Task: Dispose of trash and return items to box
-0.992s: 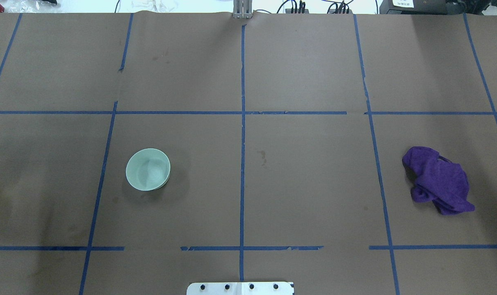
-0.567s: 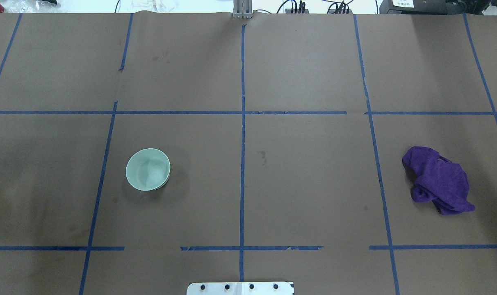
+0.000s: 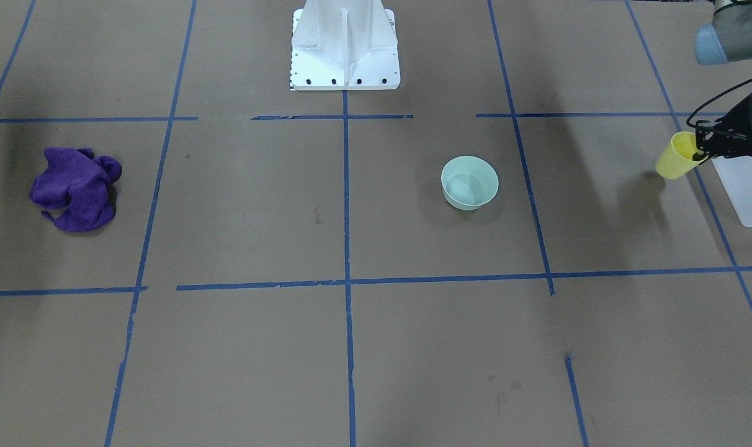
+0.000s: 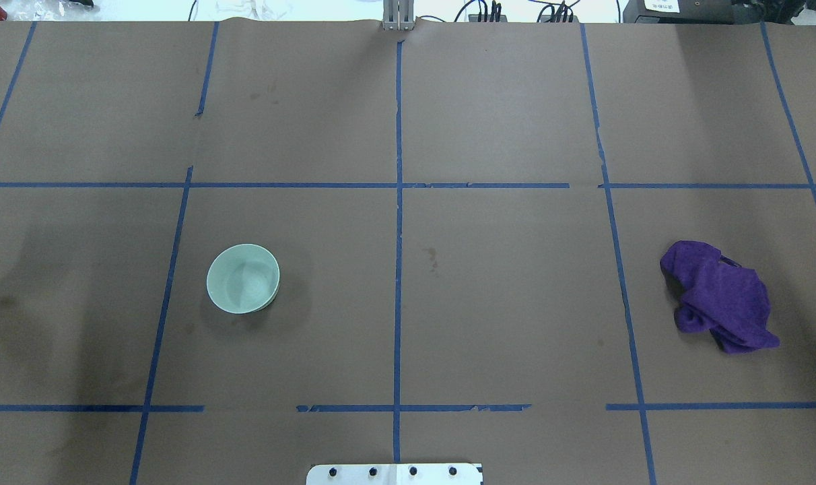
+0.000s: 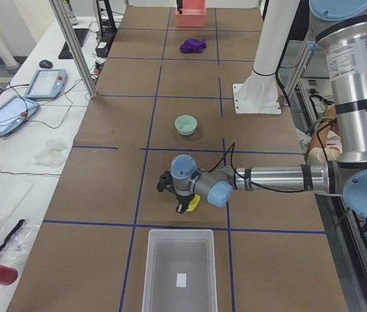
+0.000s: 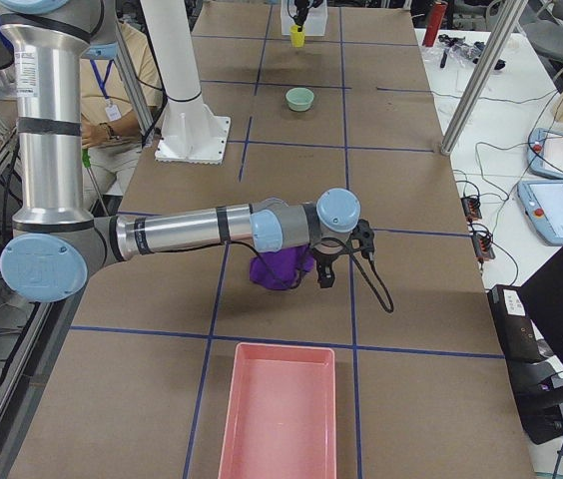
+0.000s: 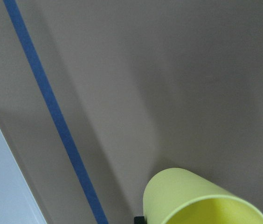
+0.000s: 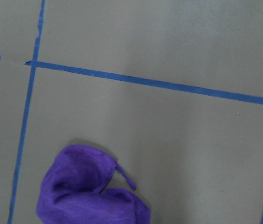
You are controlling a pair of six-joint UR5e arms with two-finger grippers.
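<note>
My left gripper (image 3: 698,153) is shut on the rim of the small yellow cup (image 3: 675,159) and holds it tilted above the table, just beside the frosted-white box (image 3: 748,189). The cup fills the bottom of the left wrist view (image 7: 201,203), with the box corner (image 7: 1,182) at the lower left. The mint-green bowl (image 4: 243,278) stands upright and empty left of centre. My right gripper (image 6: 323,276) hovers over the purple cloth (image 6: 278,270); I cannot tell whether it is open or shut.
The purple cloth (image 4: 718,296) lies crumpled at the table's right. A pink bin (image 6: 277,414) stands at the right end of the table. The white pedestal base (image 3: 345,43) stands at the robot's edge. Blue tape lines cross the brown paper.
The yellow cup at the overhead view's left edge has moved slightly farther from the robot. A dark bit of the right arm now shows at that view's right edge.
</note>
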